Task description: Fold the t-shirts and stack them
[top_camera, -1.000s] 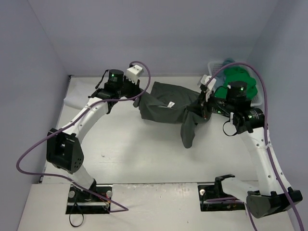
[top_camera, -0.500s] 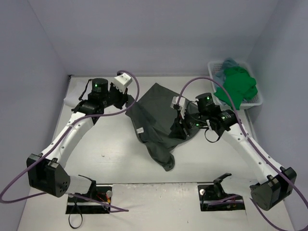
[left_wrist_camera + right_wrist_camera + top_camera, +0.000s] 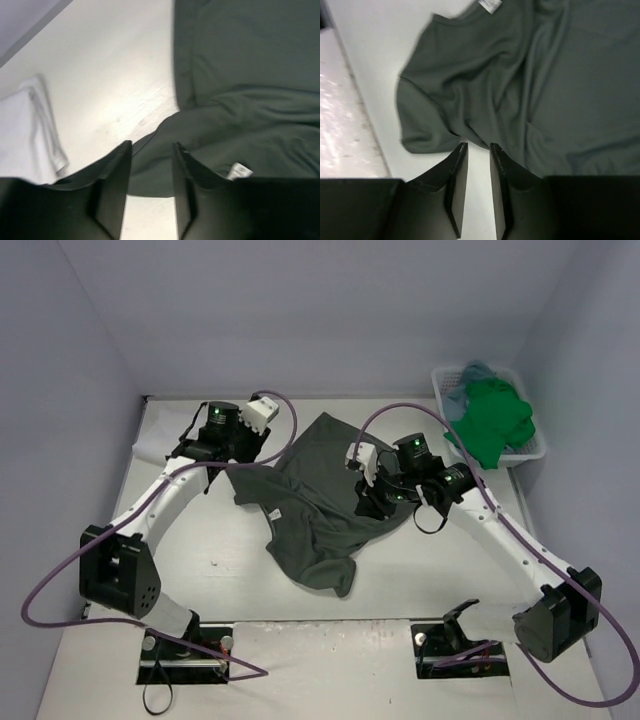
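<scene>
My left gripper (image 3: 152, 146) stood partly open. Its two black fingers (image 3: 112, 190) had a clear gap between them and nothing caught in it. Through that gap I saw an edge of the dark grey soft cloth t-shirt (image 3: 315, 505) lying below. My right gripper (image 3: 476, 146) was open only a narrow way and held nothing. The white table (image 3: 230, 570) showed between its fingertips, just off the edge of the same shirt.

The dark grey shirt lay rumpled and spread out on the middle of the table, between my two arms, with its small white label (image 3: 239, 171) turned up. A white cloth t-shirt (image 3: 22, 137) lay at the far left edge of the table, apart from the grey one. The bright green cloth t-shirt (image 3: 495, 420) was heaped in the white plastic lattice basket (image 3: 535, 448) at the far right corner. A teal-blue cloth shirt (image 3: 472, 372) sat behind it in the same basket.
</scene>
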Robot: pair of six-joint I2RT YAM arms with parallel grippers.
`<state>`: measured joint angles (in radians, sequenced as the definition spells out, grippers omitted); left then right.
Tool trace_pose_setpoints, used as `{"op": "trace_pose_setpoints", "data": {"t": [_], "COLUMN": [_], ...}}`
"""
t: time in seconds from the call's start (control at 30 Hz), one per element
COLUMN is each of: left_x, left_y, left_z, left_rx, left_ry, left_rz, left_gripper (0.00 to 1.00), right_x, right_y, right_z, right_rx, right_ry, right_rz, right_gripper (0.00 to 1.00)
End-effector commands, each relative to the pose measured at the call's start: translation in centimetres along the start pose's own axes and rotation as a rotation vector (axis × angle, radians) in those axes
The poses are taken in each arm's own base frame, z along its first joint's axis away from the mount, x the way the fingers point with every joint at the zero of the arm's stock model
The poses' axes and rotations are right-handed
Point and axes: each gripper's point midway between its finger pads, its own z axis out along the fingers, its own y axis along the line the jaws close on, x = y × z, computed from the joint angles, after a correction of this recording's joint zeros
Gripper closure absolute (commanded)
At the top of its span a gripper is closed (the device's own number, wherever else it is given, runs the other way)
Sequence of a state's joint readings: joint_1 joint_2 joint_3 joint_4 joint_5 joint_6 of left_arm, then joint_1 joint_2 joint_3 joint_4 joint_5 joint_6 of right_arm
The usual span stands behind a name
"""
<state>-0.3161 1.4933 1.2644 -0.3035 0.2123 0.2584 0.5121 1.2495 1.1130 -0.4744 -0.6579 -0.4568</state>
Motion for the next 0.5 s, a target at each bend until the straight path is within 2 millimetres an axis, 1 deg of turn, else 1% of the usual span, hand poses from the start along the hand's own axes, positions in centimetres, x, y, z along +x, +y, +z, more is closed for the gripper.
{"op": "trace_pose_setpoints", "data": {"t": [0.0,0.03,0.07,0.1,0.13,0.17,0.2,0.23,0.27,0.3,0.33,0.37,0.4,0.47], "left_x": [-2.7,-2.6,-2.2,-2.5,-2.3,-2.5,-2.6,-2.6,-3.2,-3.5,-3.4,-3.9,-4.0,-3.8], "left_y": [5.9,6.6,6.9,7.1,7.4,7.3,7.0,6.2,4.3,3.4,2.4,1.0,0.1,-1.3], "left_z": [-0.4,-0.2,0.3,0.1,0.1,-0.1,-0.3,-0.3,-0.5,-0.5,-0.5,-0.7,-0.7,-0.5], "left_rx": [-0.221,-0.247,-0.255,-0.256,-0.278,-0.273,-0.264,-0.221,-0.127,-0.079,-0.032,0.042,0.082,0.156], "left_ry": [-0.03,-0.018,0.001,0.004,0.014,0.006,0.003,-0.006,-0.033,-0.049,-0.056,-0.08,-0.083,-0.074], "left_rz": [-0.011,-0.015,-0.022,-0.038,-0.045,-0.054,-0.076,-0.086,-0.094,-0.121,-0.137,-0.152,-0.179,-0.202], "left_gripper": [0.65,0.61,0.6,0.59,0.57,0.55,0.55,0.55,0.55,0.55,0.55,0.55,0.55,0.56], "right_x": [0.0,0.0,0.2,0.6,0.8,0.7,1.0,1.2,1.2,2.1,2.2,2.4,2.9,3.0], "right_y": [-4.2,-4.8,-5.4,-6.2,-6.6,-7.4,-8.2,-9.5,-10.4,-11.9,-12.8,-13.6,-14.9,-16.2], "right_z": [0.5,0.5,0.7,0.9,0.9,1.0,1.3,1.2,1.1,1.3,1.3,1.4,1.4,1.8], "right_rx": [0.164,0.187,0.207,0.236,0.255,0.285,0.309,0.367,0.396,0.426,0.442,0.451,0.468,0.469], "right_ry": [0.057,0.068,0.077,0.102,0.111,0.107,0.121,0.129,0.134,0.156,0.147,0.146,0.149,0.142], "right_rz": [-0.077,-0.076,-0.074,-0.068,-0.057,-0.052,-0.034,-0.013,0.001,0.037,0.056,0.07,0.093,0.102], "right_gripper": [0.82,0.84,0.87,0.88,0.89,0.93,0.94,0.97,0.98,1.0,1.0,1.0,1.0,1.0]}}
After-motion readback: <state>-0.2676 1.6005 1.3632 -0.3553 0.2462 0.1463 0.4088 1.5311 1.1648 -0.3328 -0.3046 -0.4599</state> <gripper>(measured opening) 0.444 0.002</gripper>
